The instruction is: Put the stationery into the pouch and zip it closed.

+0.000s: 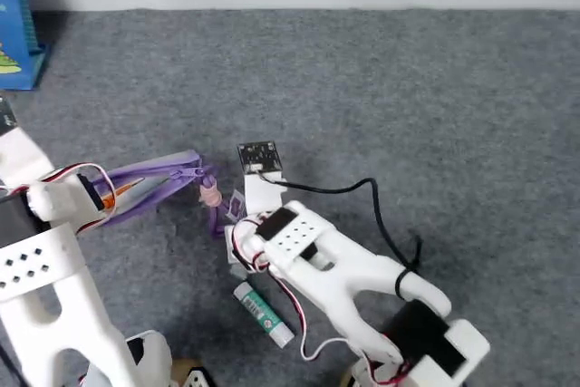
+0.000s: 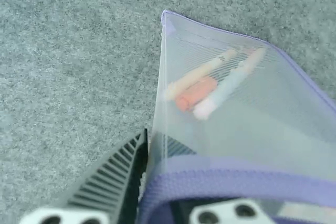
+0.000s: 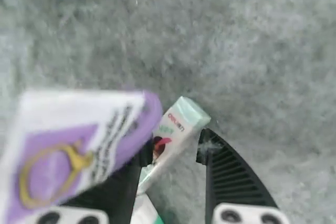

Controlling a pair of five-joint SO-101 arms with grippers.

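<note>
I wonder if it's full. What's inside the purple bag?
Through the mesh bag: a cream pen, an orange pen, a pale pen. The purple zip band hides anything behind it.

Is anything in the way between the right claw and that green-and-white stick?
Nothing visible blocks it: the green-and-white stick lies between the right gripper's open fingers. A purple-and-white tag hangs close in front of one finger, not across the gap.

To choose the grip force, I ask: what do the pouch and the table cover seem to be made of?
The pouch: likely translucent plastic mesh, since fine lines show and the pens inside are visible; its purple band looks woven. The table cover: grey, matte, fuzzy, probably felt or carpet.
</note>
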